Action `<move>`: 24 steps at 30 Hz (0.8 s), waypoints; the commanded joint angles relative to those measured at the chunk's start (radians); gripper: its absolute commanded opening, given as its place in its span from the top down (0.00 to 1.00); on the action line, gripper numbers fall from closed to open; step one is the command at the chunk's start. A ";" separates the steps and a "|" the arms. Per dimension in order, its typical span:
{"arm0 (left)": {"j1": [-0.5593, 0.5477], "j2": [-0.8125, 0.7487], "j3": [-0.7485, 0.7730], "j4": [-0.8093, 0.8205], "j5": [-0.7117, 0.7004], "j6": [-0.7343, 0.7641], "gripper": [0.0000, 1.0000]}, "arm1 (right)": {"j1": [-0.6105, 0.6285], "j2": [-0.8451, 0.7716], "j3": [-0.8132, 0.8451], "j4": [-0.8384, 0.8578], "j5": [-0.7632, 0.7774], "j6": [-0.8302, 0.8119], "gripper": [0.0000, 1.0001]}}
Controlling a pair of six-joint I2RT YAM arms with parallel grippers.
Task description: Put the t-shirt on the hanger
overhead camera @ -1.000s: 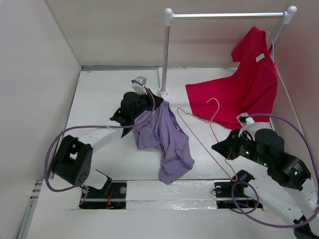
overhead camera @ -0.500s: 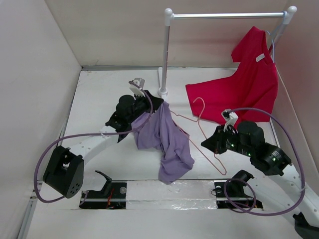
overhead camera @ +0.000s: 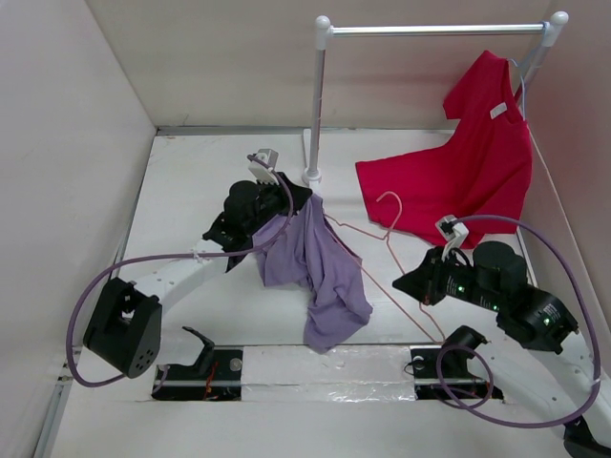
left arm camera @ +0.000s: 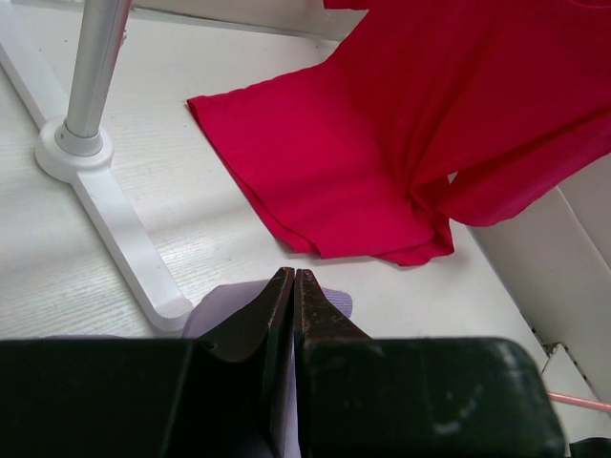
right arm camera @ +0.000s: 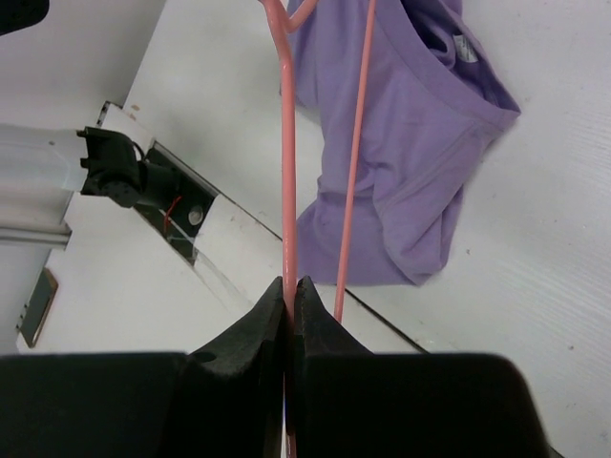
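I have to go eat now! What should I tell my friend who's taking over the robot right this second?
Left gripper: shut on the t-shirt, holding one end of it up.
Right gripper: shut on the hanger, whose far end reaches over the t-shirt.
Done: both things are picked up.
Left: get the hanger's shoulders inside the t-shirt; it doesn't look threaded in yet.

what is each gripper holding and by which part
The left gripper pinches the t-shirt by a bunched fold at its top, and the rest hangs down. The right gripper clamps the hanger on one straight wire side.
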 commanded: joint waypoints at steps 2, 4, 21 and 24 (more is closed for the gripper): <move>-0.001 -0.008 0.051 0.045 0.017 0.008 1.00 | 0.009 -0.004 -0.006 0.038 -0.050 0.006 1.00; -0.001 -0.019 0.042 0.048 0.016 0.006 1.00 | 0.009 0.008 -0.020 0.059 -0.062 0.004 1.00; -0.012 -0.258 -0.082 0.014 0.072 -0.035 1.00 | 0.037 0.132 -0.112 0.498 -0.004 0.056 1.00; -0.012 -0.290 -0.062 0.009 0.111 -0.046 1.00 | 0.077 0.238 -0.111 0.578 -0.014 0.058 1.00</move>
